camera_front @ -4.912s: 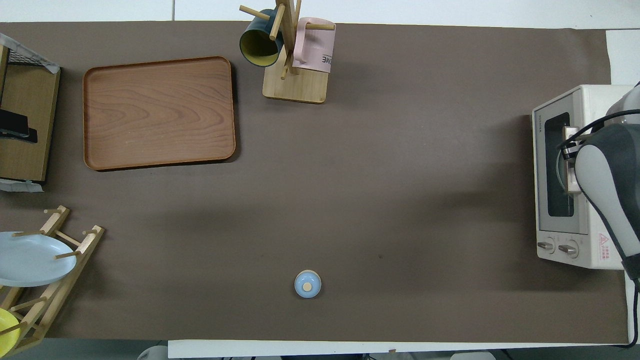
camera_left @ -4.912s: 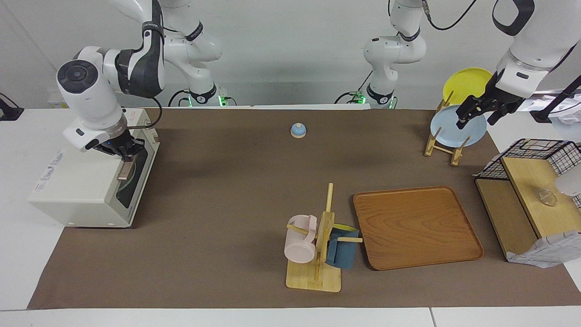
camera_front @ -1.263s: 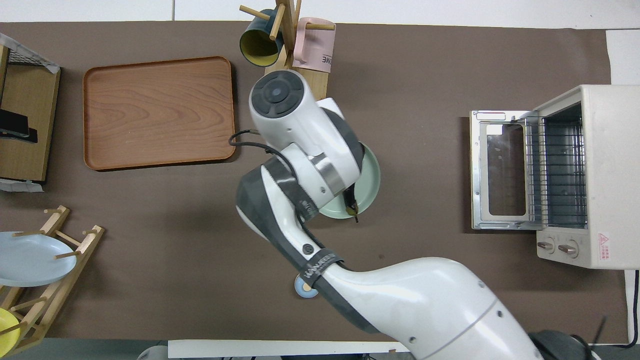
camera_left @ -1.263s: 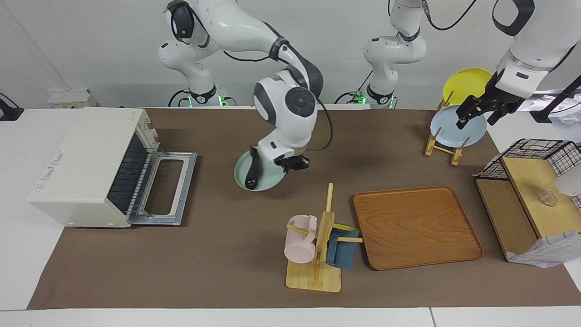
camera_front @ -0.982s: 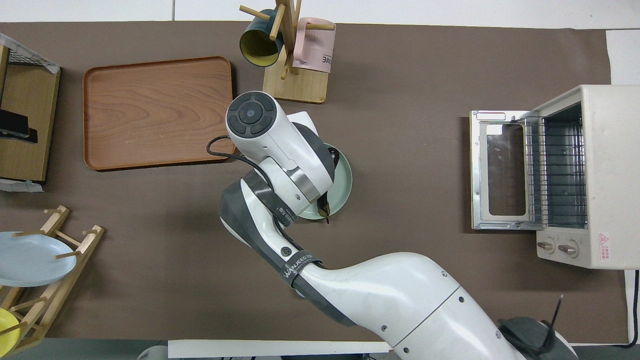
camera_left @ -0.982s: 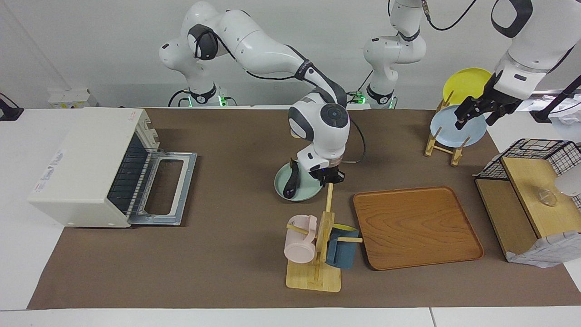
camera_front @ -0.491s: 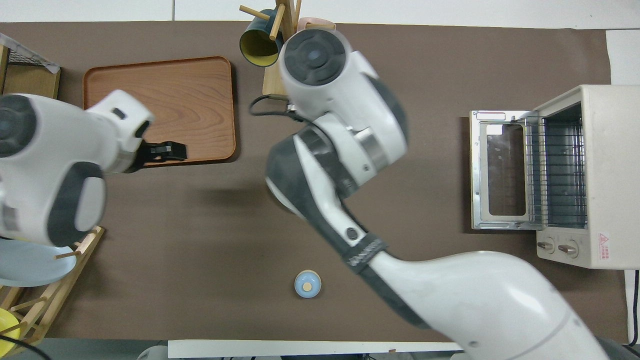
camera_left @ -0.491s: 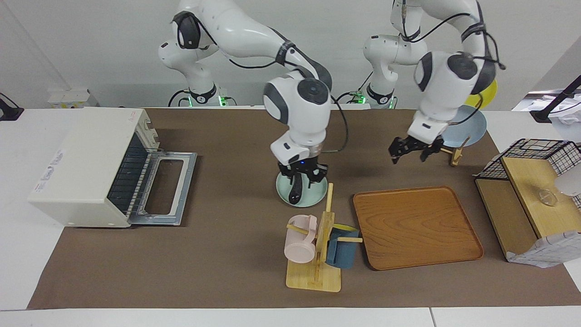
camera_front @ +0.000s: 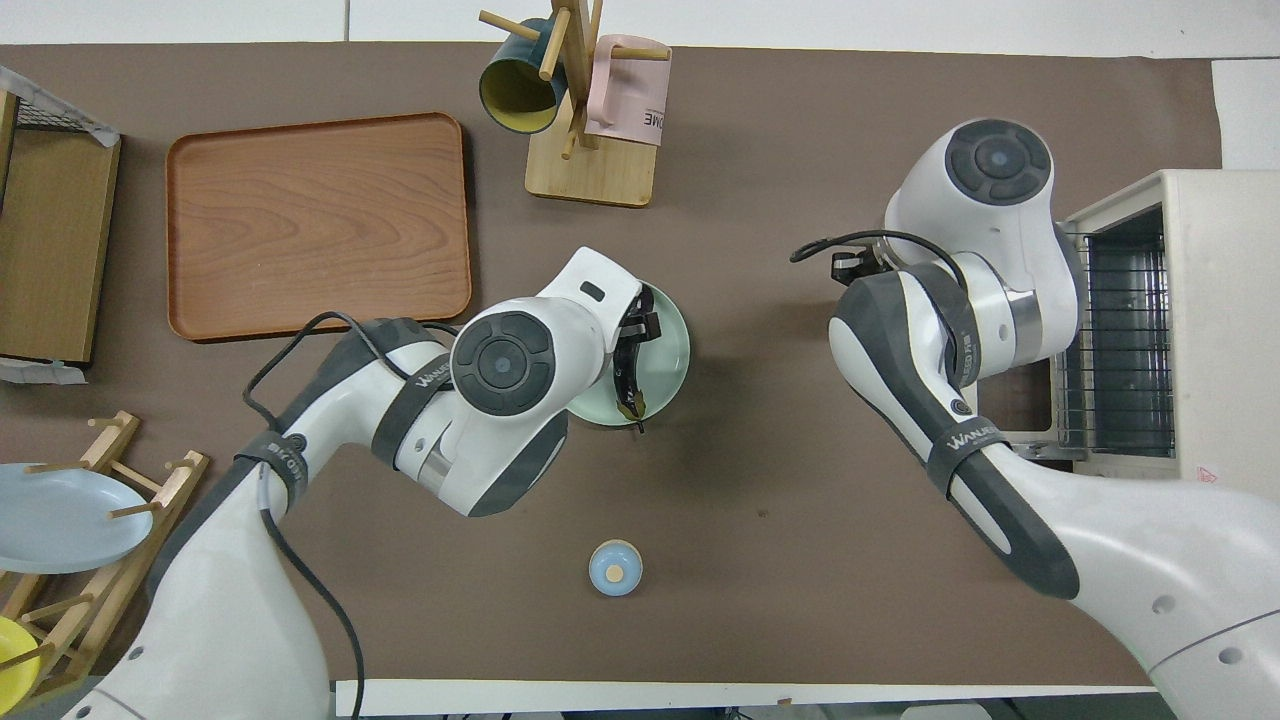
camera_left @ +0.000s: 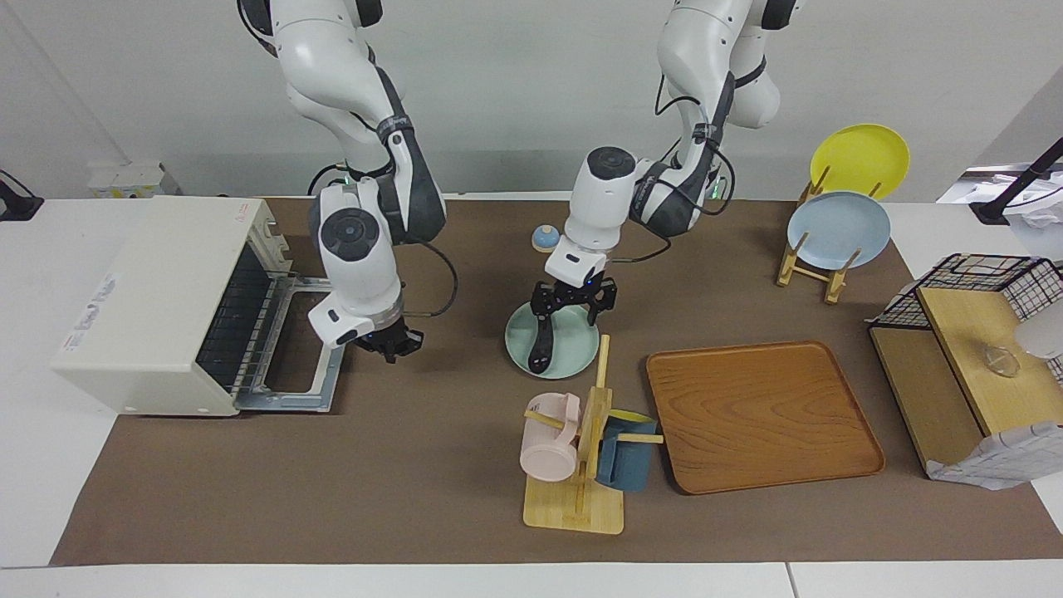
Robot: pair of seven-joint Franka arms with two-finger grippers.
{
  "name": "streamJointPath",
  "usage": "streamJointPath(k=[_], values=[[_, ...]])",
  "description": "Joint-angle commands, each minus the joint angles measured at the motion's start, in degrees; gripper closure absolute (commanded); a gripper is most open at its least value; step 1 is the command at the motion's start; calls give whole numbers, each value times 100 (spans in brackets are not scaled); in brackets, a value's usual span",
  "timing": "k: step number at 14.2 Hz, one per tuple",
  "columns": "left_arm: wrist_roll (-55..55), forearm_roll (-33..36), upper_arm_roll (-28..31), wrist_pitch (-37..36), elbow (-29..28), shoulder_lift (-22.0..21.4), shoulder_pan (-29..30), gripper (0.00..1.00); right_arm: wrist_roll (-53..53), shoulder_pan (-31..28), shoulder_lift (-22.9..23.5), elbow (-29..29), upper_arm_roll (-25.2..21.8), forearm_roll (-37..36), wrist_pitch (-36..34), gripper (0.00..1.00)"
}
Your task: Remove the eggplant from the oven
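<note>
The eggplant (camera_left: 541, 343) lies on a pale green plate (camera_left: 573, 353) that sits flat on the tabletop (camera_left: 415, 465) near the middle, well apart from the oven (camera_left: 158, 307). In the overhead view the eggplant (camera_front: 628, 375) runs lengthwise across the plate (camera_front: 668, 350), its stem tip toward the robots.

The left gripper (camera_left: 573, 301) hangs low over the plate a little past its centre on the side away from the robots, just above the eggplant's upper end. Its 2 fingers are spread wide and hold nothing.

The oven stands at the right arm's end of the tabletop with its drop-down door (camera_left: 303, 353) lying fully open and flat, the wire rack (camera_front: 1125, 340) visible inside. The right gripper (camera_left: 390, 345) is over the outer edge of the open door, pointing down; whether its fingers are apart or together cannot be told.

A small blue bell (camera_left: 545, 239) sits nearer to the robots than the plate. A mug stand (camera_left: 581, 473) with a pink mug (camera_left: 548, 436) and a dark blue mug (camera_left: 627, 461) stands farther from the robots than the plate, with a wooden tray (camera_left: 764, 415) beside it toward the left arm's end. A dish rack (camera_left: 818, 257) there holds a light blue plate (camera_left: 839, 228) and a yellow plate (camera_left: 859, 158).
</note>
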Motion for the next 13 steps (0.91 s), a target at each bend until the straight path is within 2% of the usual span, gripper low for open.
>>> streamJointPath(k=[1,3,7,9,11,13], values=[[-23,-160,117,161,110,224,-110,42,-236,-165,-205,-315,101,-357,103,100],[-31,-195,108,152,102,224,-110,61,-271,-227,-204,-474,101,-401,261,100],[-163,-257,117,73,66,207,-242,89,-561,-385,-205,-466,92,-691,157,100],[-242,-257,117,21,110,207,-242,92,-641,-368,-205,-282,101,-761,-167,100],[-260,-257,143,-373,285,102,-146,94,-885,-377,-222,-71,92,-779,-493,100],[-181,-257,196,-787,356,-231,152,95,-1263,-473,-240,244,83,-788,-913,100]])
